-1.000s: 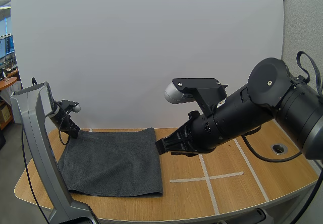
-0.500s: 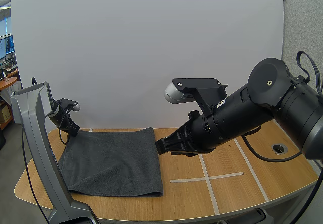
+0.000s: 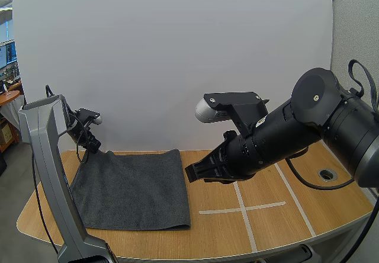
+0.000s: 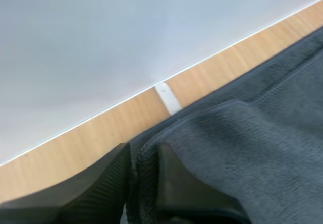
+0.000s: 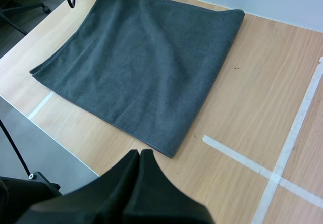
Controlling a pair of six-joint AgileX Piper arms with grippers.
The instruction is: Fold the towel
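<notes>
A dark grey towel lies folded on the left half of the wooden table, also seen spread below in the right wrist view. My left gripper is at the towel's far left corner. In the left wrist view the gripper is shut on the towel's hem, which stands pinched between the two fingers. My right gripper hovers just off the towel's right edge, above the table. Its fingers lie together as one dark wedge, holding nothing.
White tape lines form a cross on the table's right half. A round cable hole sits near the right edge. Bare wood stretches to the right of the towel. The front edge runs close below the towel.
My left gripper has moved a little to the right and up with the towel's far left corner, drawing that edge inward. The right arm has barely shifted.
</notes>
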